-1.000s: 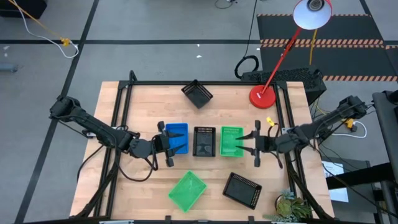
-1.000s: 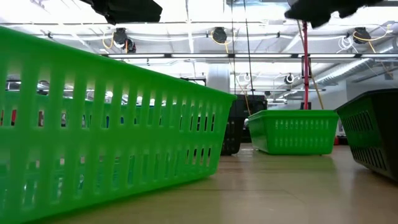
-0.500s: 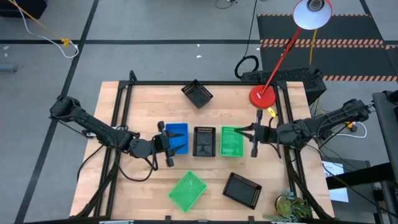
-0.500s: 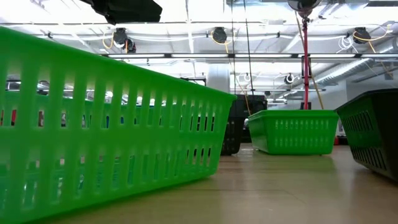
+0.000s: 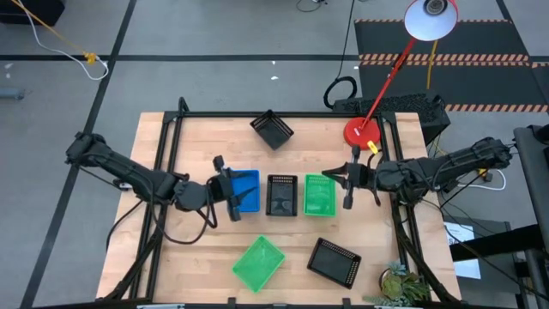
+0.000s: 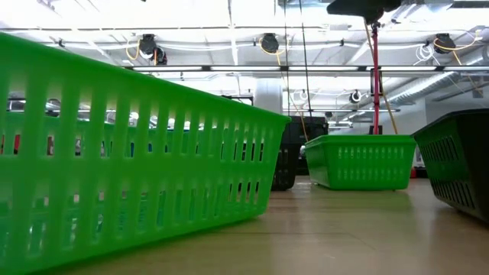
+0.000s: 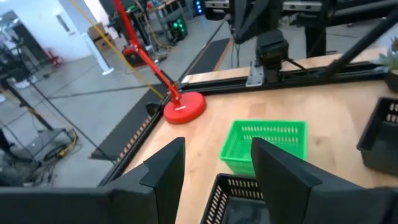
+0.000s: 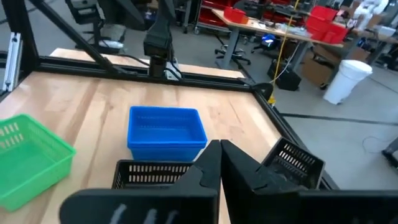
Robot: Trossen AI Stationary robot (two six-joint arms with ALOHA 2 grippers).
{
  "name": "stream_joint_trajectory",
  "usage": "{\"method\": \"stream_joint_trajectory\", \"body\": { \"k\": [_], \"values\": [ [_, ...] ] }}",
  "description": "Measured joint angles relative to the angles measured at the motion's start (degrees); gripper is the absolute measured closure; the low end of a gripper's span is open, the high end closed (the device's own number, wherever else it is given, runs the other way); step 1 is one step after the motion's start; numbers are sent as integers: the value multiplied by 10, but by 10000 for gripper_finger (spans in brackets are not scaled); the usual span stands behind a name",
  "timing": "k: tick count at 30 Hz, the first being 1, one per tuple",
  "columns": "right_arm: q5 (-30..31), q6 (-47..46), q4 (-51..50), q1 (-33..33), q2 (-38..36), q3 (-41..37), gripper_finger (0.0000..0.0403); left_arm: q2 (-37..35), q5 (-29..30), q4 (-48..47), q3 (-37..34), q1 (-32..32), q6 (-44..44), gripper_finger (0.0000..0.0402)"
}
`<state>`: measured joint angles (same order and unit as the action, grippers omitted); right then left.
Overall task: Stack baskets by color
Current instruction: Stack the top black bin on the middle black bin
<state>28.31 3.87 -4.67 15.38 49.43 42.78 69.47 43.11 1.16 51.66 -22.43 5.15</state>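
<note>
Three baskets stand in a row at mid-table, each with its base on the wood: blue, black and green. My left gripper hovers open above the blue basket's left end; between its fingers the black basket and the green basket show beyond. My right gripper hangs shut above the green basket's right end, holding nothing. Its shut fingers point at the blue basket. It shows at the top of the low view.
A black basket stands at the far side. A green basket and a black one lie askew near the front edge. The red lamp base sits at the far right. A black frame rims the table.
My right gripper has shut on nothing and drawn up and toward the far edge, away from the green basket's right end; the basket has stayed put. My left gripper has risen, still open, leaving the top of the low view.
</note>
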Motion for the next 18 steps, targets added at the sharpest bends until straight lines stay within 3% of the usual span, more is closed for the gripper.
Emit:
{"method": "stream_joint_trajectory", "body": {
  "k": [8, 18],
  "values": [
    [1, -2, 0, -1, 0, 0, 402, -2, -26, -33, 23, 24, -35, 216],
    [2, -2, 1, -21, 0, 0, 403, -2, -29, -44, 23, 9, -64, 216]
  ]
}}
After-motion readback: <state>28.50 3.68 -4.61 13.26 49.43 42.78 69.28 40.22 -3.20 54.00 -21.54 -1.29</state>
